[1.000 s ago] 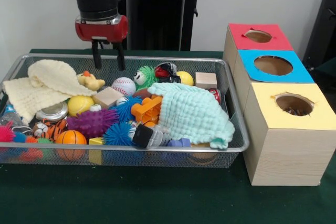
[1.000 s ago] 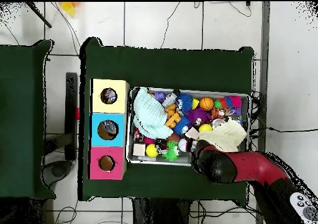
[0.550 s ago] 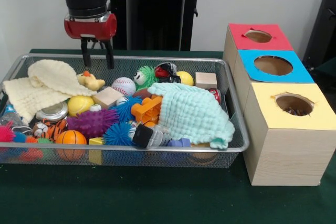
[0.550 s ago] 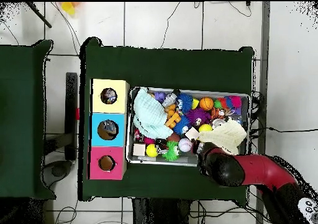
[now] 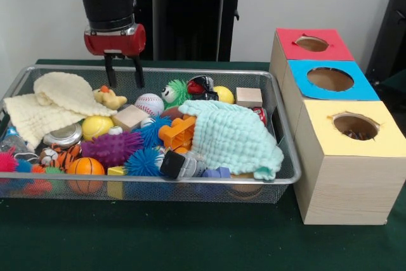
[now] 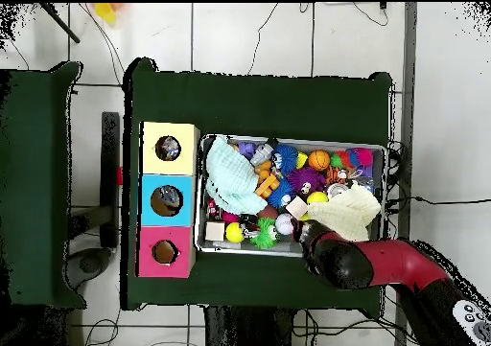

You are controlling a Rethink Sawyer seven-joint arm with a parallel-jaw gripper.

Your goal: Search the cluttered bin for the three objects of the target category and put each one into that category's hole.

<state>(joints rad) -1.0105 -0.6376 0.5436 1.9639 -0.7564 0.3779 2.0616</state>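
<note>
The wire bin (image 5: 282,125) (image 6: 387,184) holds a jumble of toys: a yellow rubber duck (image 5: 109,98), a baseball (image 5: 150,103), a wooden block (image 5: 130,117), spiky balls, an orange brick (image 5: 177,132) and a mint cloth (image 5: 233,135) (image 6: 230,174). My gripper (image 5: 124,84) hangs open over the bin's back left part, just above and behind the duck, holding nothing. In the overhead view the red arm (image 6: 384,263) covers the gripper. Three boxes with holes stand beside the bin: red (image 5: 312,44) (image 6: 165,252), blue (image 5: 330,79) (image 6: 166,200) and yellow (image 5: 355,125) (image 6: 168,149).
A cream cloth (image 5: 54,103) (image 6: 347,209) lies at the bin's left end in the front view. A second wooden block (image 5: 248,97) and a yellow ball (image 5: 222,94) sit near the back rim. Green cloth (image 5: 190,233) covers the table.
The gripper swung left from over the baseball area, then came back slightly right and lower, and now hangs just above the duck. It stayed open. The toys have not moved.
</note>
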